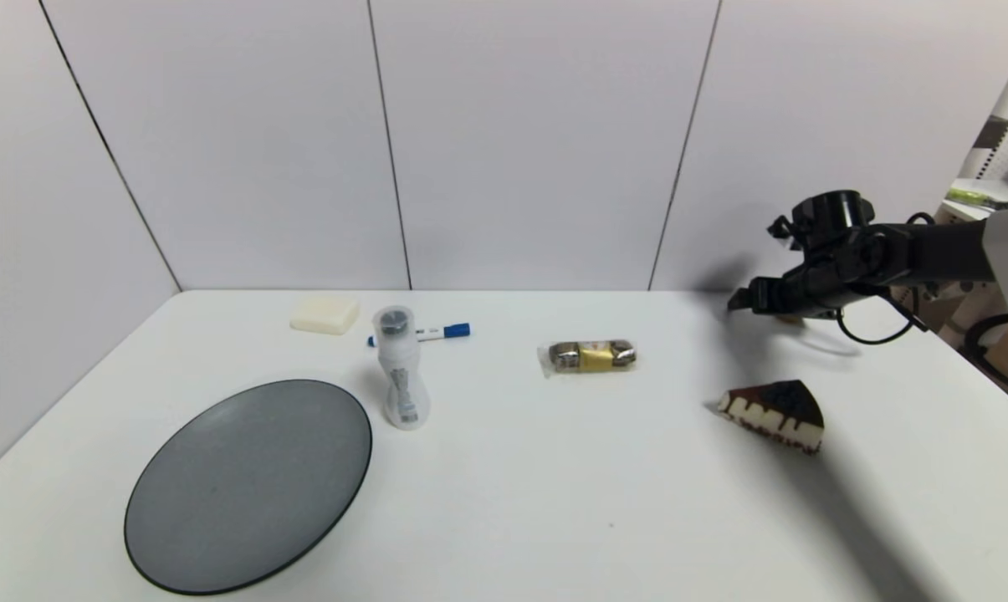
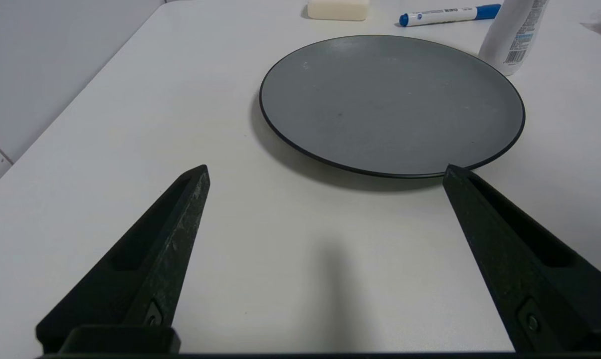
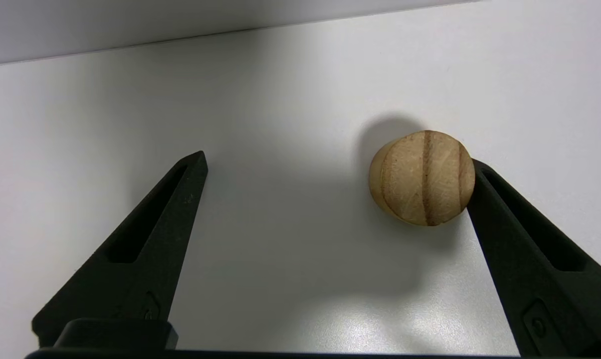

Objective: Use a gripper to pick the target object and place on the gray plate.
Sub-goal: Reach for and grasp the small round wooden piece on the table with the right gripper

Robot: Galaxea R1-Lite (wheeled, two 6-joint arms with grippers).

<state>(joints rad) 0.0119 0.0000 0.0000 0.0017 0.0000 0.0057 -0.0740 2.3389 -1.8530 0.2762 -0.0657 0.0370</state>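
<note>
The target object (image 3: 422, 178), a small tan-brown wooden piece with darker stripes across it, lies on the white table. It sits between the fingers of my right gripper (image 3: 337, 159), close against one fingertip (image 3: 485, 199) and far from the other. The right gripper is open and low over the table's back right part (image 1: 750, 303); in the head view it hides most of the wooden piece. The gray plate (image 1: 248, 481) lies at the front left. My left gripper (image 2: 326, 169) is open and empty just short of the plate's near rim (image 2: 360, 172); it is out of the head view.
A chocolate cake slice (image 1: 775, 415) lies in front of the right gripper. A gold-banded snack bar (image 1: 587, 356) is mid-table. A white bottle (image 1: 401, 368) stands by the plate's far edge, with a blue marker (image 1: 424, 334) and a cream block (image 1: 325, 313) behind. White walls bound the back and left.
</note>
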